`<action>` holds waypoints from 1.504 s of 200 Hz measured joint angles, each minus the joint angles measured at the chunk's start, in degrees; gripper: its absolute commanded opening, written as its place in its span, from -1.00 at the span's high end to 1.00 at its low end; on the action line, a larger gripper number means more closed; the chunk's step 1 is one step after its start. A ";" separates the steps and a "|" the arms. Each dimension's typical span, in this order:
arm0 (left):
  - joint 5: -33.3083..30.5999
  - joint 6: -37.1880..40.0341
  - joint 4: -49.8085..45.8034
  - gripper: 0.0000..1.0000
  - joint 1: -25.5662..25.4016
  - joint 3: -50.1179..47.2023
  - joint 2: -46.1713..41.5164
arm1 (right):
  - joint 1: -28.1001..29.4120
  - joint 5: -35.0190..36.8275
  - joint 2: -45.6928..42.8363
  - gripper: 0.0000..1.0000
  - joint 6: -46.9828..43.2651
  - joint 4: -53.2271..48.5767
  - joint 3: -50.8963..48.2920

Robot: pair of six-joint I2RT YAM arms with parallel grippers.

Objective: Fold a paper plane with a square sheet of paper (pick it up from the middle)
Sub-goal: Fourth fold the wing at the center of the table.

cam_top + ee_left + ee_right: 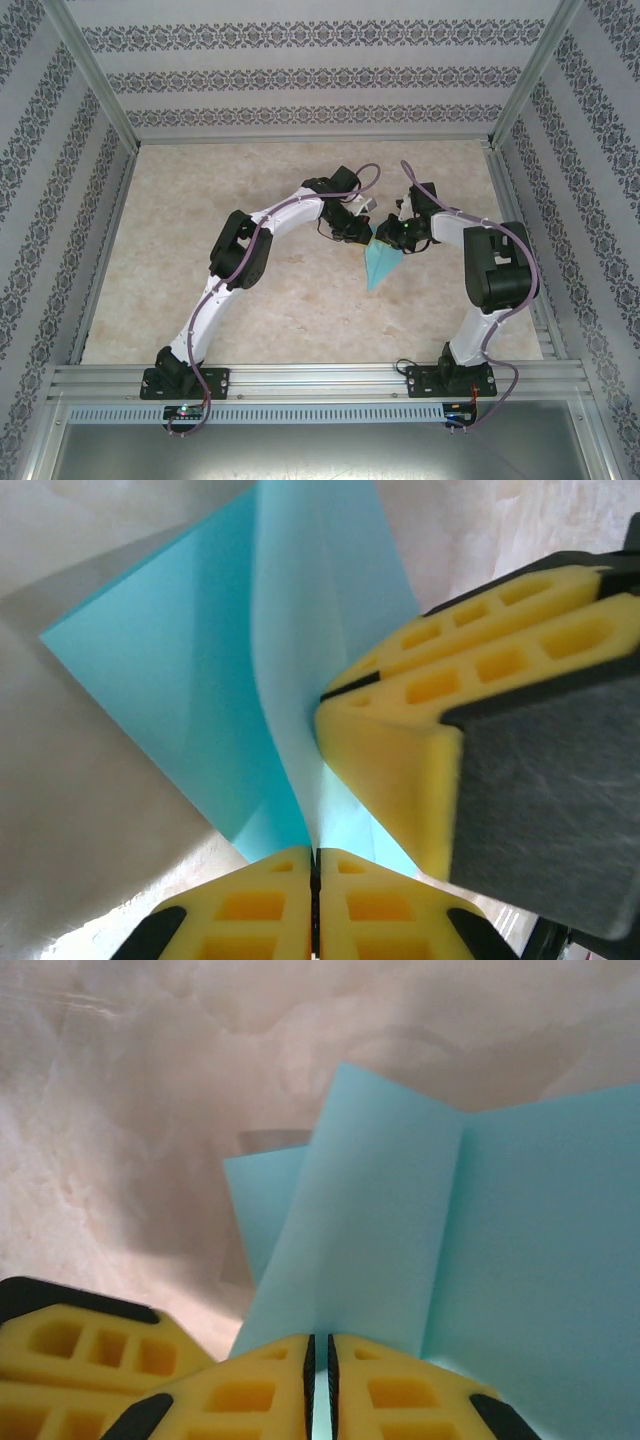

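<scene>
- Paper (381, 264), light cyan and partly folded into a pointed wedge, is over the surface (200, 200) right of centre, between the two arms, tip toward the near edge.
- Left end effector (315, 858) is slightly open, around the paper where its flaps meet.
- Right end effector (320, 1342) is slightly open too, at the same paper just beside the left one.
- Likely reason: two close, loose grips guide the fold line while the flaps spread to either side.
- Can't tell whether the tip touches the surface.
</scene>
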 measured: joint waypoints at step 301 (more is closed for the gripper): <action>-9.33 -9.81 17.86 0.24 -7.58 -28.94 -17.92 | -0.02 2.91 1.05 0.76 -0.20 -1.07 0.13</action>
